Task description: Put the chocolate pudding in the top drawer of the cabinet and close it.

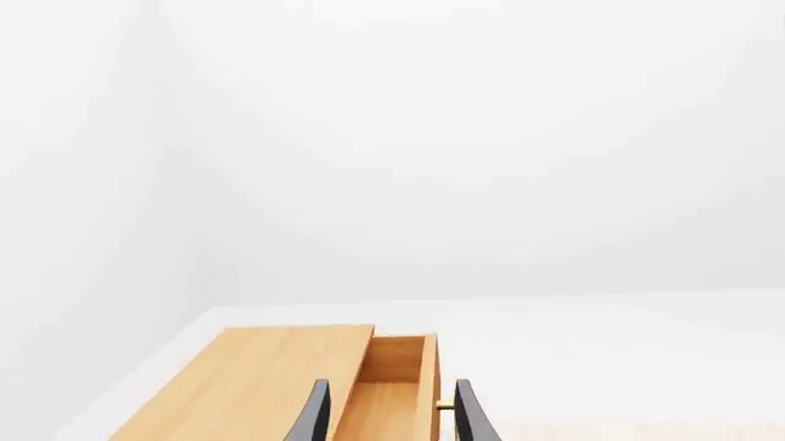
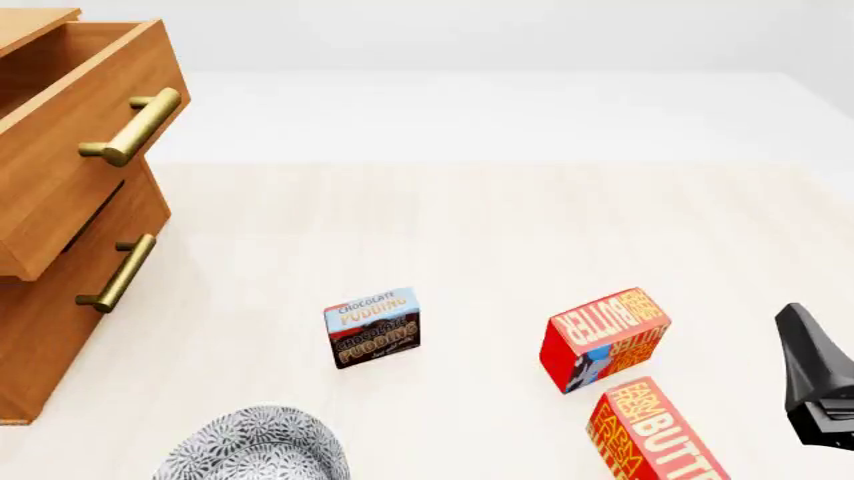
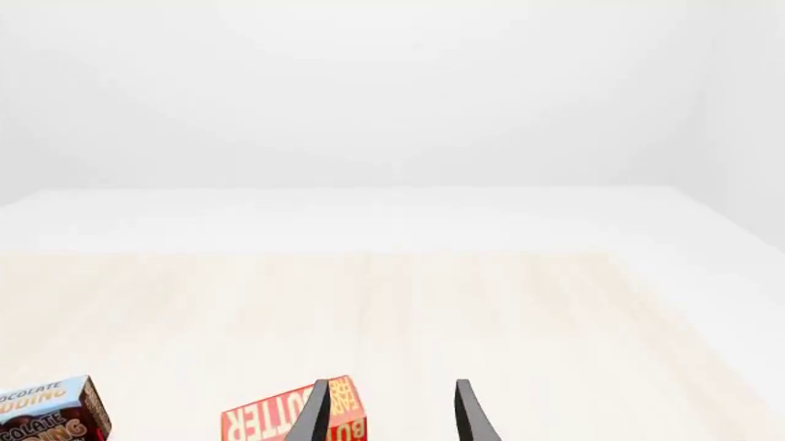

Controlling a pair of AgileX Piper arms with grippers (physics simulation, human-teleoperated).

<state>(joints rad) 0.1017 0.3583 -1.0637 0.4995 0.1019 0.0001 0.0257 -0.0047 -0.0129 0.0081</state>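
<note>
The top drawer (image 2: 80, 120) of the cabinet (image 2: 54, 330) stands pulled open at the far left, so the step in hand is fetching the chocolate pudding (image 2: 372, 327), which stands on the table (image 2: 467, 230) near the middle, ungrasped. The right gripper (image 3: 390, 413) has its fingers spread and empty, as has the left gripper (image 1: 390, 413), which seems to hover above the drawer. The next move calls for reaching down to the pudding, clear of the two butter boxes (image 2: 603, 338) just right of it and the patterned bowl (image 2: 254, 445) nearer.

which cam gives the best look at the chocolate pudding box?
Front view: the whole chocolate pudding shows, lettering readable, lying on the table apart from the butter boxes. The right wrist view catches only part of it, cut off at the frame edge. The left wrist view shows none of it.
</note>
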